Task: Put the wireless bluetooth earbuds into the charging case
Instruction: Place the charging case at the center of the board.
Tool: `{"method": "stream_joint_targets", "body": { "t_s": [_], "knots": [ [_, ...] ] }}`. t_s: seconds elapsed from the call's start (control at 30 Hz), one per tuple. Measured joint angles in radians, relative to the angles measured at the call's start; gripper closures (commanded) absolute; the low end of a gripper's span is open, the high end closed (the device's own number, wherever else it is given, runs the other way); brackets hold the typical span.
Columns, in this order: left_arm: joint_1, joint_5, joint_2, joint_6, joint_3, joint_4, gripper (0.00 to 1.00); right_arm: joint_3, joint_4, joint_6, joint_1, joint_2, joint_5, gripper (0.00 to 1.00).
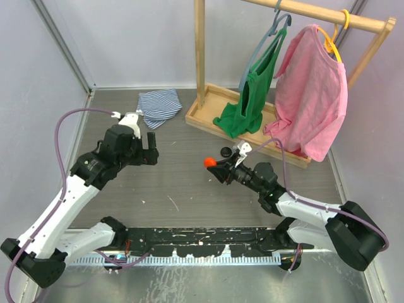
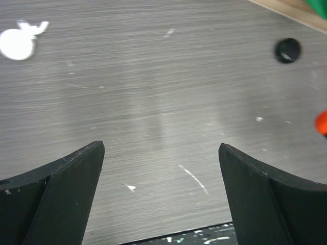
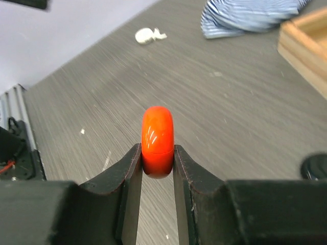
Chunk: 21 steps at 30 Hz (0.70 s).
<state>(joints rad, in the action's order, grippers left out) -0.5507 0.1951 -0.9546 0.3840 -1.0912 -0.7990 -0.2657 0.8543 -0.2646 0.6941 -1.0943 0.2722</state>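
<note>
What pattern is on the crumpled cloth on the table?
The cloth has thin blue and white stripes, clearest in the right wrist view.

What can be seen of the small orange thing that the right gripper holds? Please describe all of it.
The orange piece is small, rounded and glossy, like smooth plastic, with bright reflections on its upper part and a fine seam across its lower part. It stands upright, its lower half pinched between the two black fingers of the right gripper, which is shut on it. It seems lifted off the grey table and touches nothing else. Whether it is a bud or a case cannot be told.
</note>
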Motion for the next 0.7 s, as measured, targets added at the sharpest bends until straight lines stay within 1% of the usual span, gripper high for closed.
{"method": "stream_joint_targets", "body": {
  "t_s": [0.13, 0.17, 0.33, 0.5, 0.6, 0.7],
  "knots": [
    [0.060, 0.072, 0.016, -0.050, 0.000, -0.043, 0.01, 0.000, -0.186, -0.009, -0.030, 0.048, -0.055, 0.97],
    [0.077, 0.103, 0.028, -0.063, 0.014, -0.042, 0.00, 0.000, -0.223, -0.016, -0.042, 0.055, -0.069, 0.97],
    [0.101, 0.165, 0.080, -0.082, 0.103, -0.041, 0.02, 0.000, -0.373, -0.070, -0.122, 0.063, -0.144, 0.97],
    [0.115, 0.214, 0.129, -0.093, 0.170, -0.039, 0.02, 0.002, -0.399, -0.135, -0.220, 0.032, -0.200, 0.98],
    [0.117, 0.241, 0.148, -0.101, 0.173, -0.034, 0.02, 0.003, -0.389, -0.175, -0.268, -0.032, -0.225, 0.97],
    [0.122, 0.277, 0.161, -0.106, 0.174, -0.029, 0.02, 0.004, -0.368, -0.210, -0.287, -0.110, -0.249, 0.96]
  ]
}}
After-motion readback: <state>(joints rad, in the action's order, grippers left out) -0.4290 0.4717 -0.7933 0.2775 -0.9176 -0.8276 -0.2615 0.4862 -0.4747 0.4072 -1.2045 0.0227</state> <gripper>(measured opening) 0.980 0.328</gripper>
